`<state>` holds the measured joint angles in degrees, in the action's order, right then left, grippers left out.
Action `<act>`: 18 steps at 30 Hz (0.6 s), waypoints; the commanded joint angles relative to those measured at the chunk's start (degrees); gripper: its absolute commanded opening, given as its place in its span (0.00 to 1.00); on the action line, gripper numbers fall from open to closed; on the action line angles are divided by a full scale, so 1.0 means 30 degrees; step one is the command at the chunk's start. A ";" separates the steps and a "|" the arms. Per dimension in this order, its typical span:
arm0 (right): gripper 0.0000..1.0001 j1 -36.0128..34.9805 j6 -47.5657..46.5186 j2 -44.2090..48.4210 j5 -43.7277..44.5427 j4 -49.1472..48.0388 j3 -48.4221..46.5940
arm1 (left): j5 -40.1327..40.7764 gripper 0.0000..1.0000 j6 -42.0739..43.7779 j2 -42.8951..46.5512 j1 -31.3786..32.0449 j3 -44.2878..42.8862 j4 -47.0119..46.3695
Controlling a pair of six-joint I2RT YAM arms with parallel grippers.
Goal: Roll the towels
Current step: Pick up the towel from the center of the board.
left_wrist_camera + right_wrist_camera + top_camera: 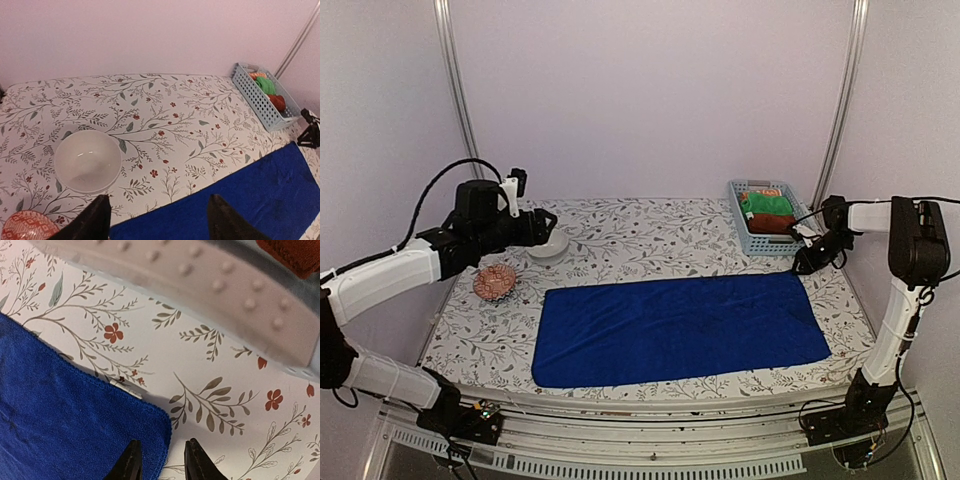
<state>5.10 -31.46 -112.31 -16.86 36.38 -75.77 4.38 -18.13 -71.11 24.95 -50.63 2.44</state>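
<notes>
4 towels (680, 330), 1 bowl (548, 245), 1 basket (775, 246)

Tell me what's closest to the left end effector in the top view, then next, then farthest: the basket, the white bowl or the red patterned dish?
1. White bowl, just beside the left end effector, back left.
2. Red patterned dish, nearer the left edge.
3. Basket, far across at the back right.

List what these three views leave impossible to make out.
Red towel: top view, basket wall and green cloth hide most of it.
Right gripper: small and dark in top view; wrist view cannot show whether it touches the blue towel.
Red patterned dish: left wrist view, cut by corner.
</notes>
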 commanded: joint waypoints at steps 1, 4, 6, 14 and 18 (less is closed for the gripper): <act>0.30 0.0027 0.0322 -0.0694 -0.0413 -0.0993 -0.0888 | -0.3527 0.57 0.0680 -0.1249 -0.0295 -0.0852 0.0707; 0.29 0.0012 0.0293 -0.1166 -0.0613 -0.0720 -0.1497 | -0.4679 0.50 0.0138 -0.1945 -0.0437 -0.1078 0.1124; 0.28 0.0023 0.0267 -0.1330 -0.0716 -0.0727 -0.1660 | -0.5287 0.50 -0.0107 -0.2162 -0.0445 -0.0986 0.1067; 0.25 0.0009 0.0058 -0.1996 -0.1176 -0.0733 -0.1683 | -0.5806 0.50 -0.0329 -0.2494 -0.0443 -0.0875 0.1063; 0.22 0.0027 0.0058 -0.2269 -0.1376 -0.0652 -0.1745 | -0.5815 0.50 -0.0338 -0.2724 -0.0465 -0.0921 0.1176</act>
<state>5.10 -31.07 -117.23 -19.20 34.57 -79.55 -11.68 -18.74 -78.19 24.29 -52.62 5.26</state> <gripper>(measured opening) 0.228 0.497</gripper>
